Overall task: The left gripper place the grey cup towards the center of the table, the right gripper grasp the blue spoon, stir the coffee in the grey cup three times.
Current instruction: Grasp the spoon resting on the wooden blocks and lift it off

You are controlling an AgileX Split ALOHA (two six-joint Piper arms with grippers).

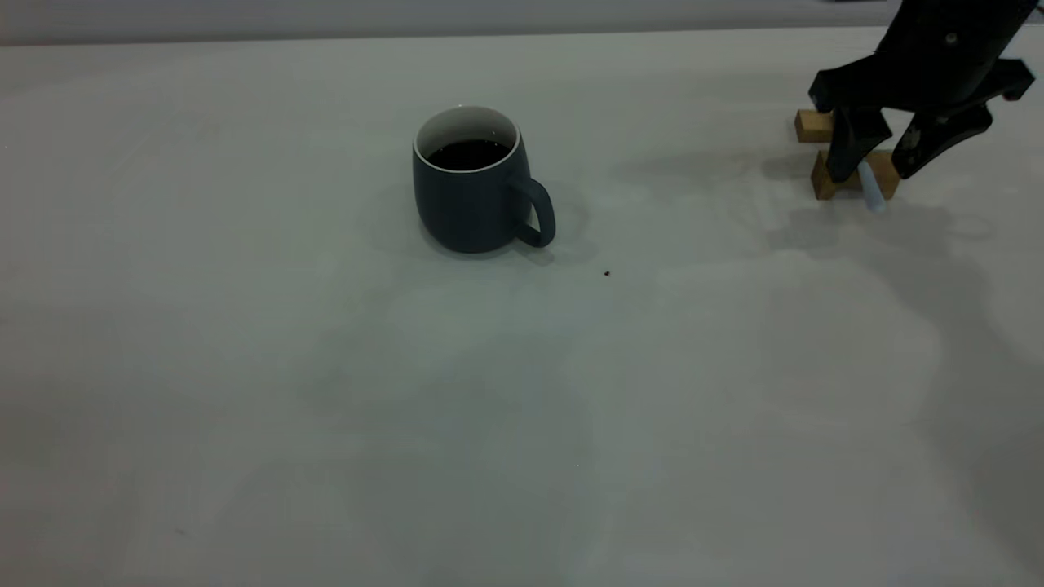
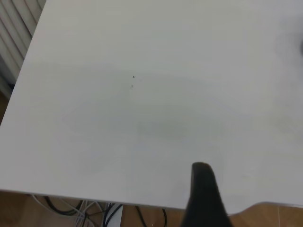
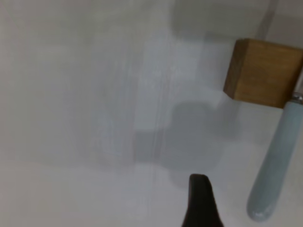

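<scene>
The grey cup (image 1: 473,191) stands upright near the middle of the table (image 1: 245,367), handle toward the front right, with dark coffee (image 1: 467,153) inside. At the far right the blue spoon (image 1: 873,194) leans on a tan wooden block, its pale handle (image 3: 277,161) pointing at the table. My right gripper (image 1: 874,171) hangs open just above it, a finger on either side of the handle, not touching it. One finger (image 3: 199,201) shows in the right wrist view. My left gripper (image 2: 235,189) is over bare table near an edge, open and empty, and is outside the exterior view.
Two tan wooden blocks (image 1: 814,126) (image 1: 856,178) sit at the far right under the right gripper; one block (image 3: 262,73) shows in the right wrist view. A tiny dark speck (image 1: 607,273) lies right of the cup. Cables hang below the table edge (image 2: 94,208).
</scene>
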